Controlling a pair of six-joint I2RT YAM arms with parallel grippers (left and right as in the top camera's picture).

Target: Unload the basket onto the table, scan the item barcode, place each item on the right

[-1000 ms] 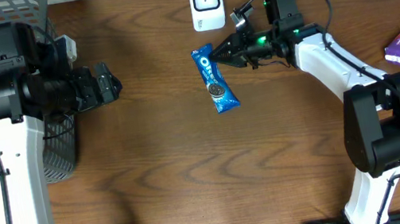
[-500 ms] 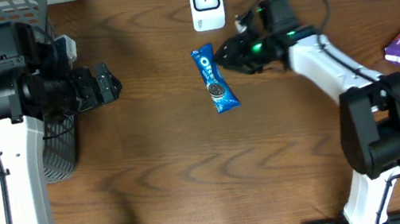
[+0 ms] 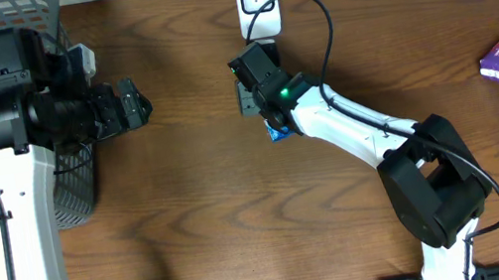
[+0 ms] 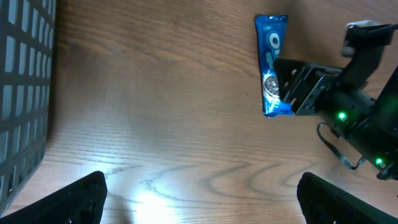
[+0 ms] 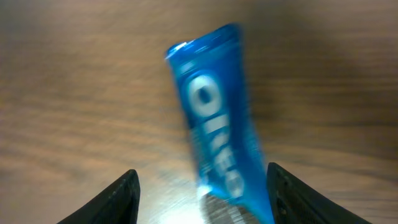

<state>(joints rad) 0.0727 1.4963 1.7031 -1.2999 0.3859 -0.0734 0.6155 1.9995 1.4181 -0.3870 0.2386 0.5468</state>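
— Where is the Oreo packet (image 4: pixel 271 65)?
— On the table (image 3: pixel 221 215), far middle; from overhead the right arm (image 3: pixel 348 129) hides most of it.
— Holding anything?
— The left gripper (image 3: pixel 131 103) gapes wide. The right gripper (image 5: pixel 202 196) stands parted over the blurred packet, seemingly not touching.

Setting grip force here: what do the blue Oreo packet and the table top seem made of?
Oreo packet: probably thin plastic film, glossy; it shows sheen and a flat sealed end. Table top: wood or wood-look laminate, low sheen; grain lines run across it.
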